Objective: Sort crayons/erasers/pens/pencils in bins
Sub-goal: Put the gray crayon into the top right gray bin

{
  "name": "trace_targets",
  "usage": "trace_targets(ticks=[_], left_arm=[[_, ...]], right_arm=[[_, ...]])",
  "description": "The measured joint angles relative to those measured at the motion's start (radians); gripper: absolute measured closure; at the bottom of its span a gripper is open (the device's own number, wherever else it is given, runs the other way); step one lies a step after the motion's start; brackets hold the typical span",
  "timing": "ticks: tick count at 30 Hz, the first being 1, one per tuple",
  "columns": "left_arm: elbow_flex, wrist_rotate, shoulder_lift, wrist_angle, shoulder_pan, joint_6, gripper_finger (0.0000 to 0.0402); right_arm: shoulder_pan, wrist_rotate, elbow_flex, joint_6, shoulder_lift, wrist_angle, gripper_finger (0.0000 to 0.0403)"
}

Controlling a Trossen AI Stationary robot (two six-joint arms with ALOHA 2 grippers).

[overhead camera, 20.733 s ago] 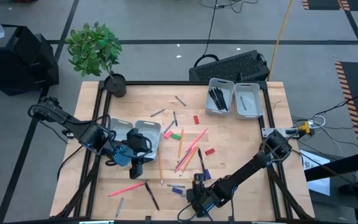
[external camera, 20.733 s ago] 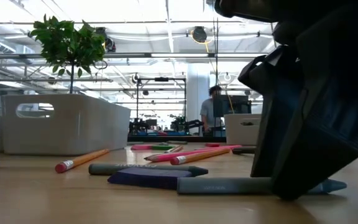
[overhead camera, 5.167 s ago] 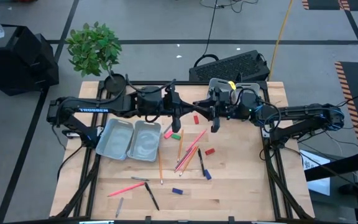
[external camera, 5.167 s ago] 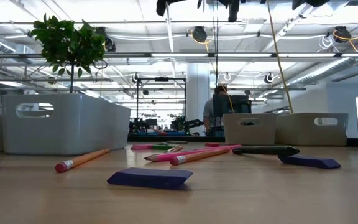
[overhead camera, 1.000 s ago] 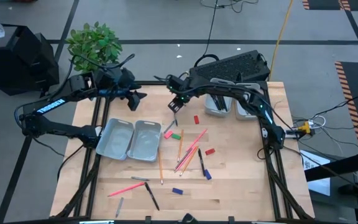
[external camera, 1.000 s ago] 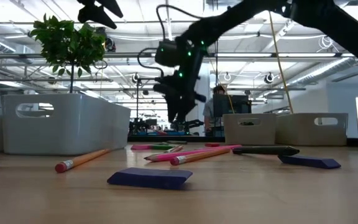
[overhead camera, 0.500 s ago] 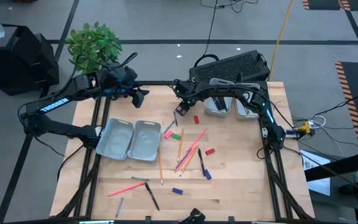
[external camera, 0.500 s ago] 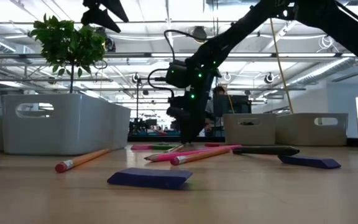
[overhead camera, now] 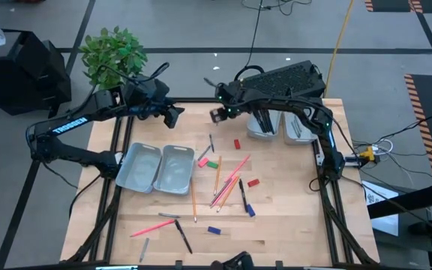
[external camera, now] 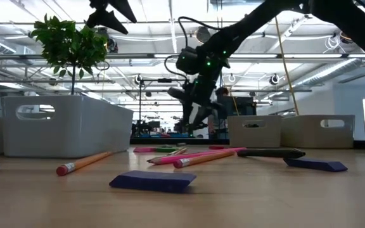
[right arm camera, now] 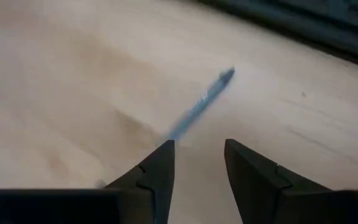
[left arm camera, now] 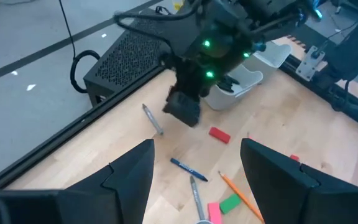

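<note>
Right claw, fingers apart and empty, hovers over a grey crayon; next, descend and pinch it.

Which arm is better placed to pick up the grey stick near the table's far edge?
The right. Its gripper is open right by the grey stick, which lies just ahead of its fingers. The left gripper, also open, is farther away.

We can read one word only: "TROSSEN", in white letters along the left arm in the high view. We find no other legible text.
</note>
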Motion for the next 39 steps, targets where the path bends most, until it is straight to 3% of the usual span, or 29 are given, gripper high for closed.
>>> trace_targets(ticks=[3, 8, 18, 28, 32, 35, 39], left_arm=[[0.000, 0.000, 0.000, 0.017, 0.000, -0.002, 0.0158], [0.000, 0.008, 0.000, 0.034, 0.000, -0.006, 0.0158], [0.000, 0.131, -0.001, -0.002, -0.001, 0.101, 0.0158], [0.000, 0.173, -0.001, -0.082, 0.000, 0.186, 0.0158], [0.000, 0.174, -0.001, -0.092, 0.000, 0.187, 0.0158], [0.000, 0.175, -0.001, -0.094, 0.000, 0.188, 0.0158], [0.000, 0.178, -0.001, -0.096, 0.000, 0.176, 0.0158]], right_arm=[[-0.003, -0.042, 0.000, 0.130, 0.008, 0.054, 0.0271], [0.032, -0.008, 0.000, 0.197, 0.036, 0.072, 0.0271], [0.166, 0.185, -0.001, 0.403, 0.042, 0.153, 0.0274], [0.342, 0.386, -0.001, 0.433, 0.043, 0.151, 0.0297], [0.408, 0.532, 0.000, 0.454, 0.058, 0.135, 0.0302], [0.397, 0.539, 0.000, 0.491, 0.100, 0.148, 0.0303], [0.355, 0.652, -0.002, 0.498, 0.166, 0.280, 0.0303]])
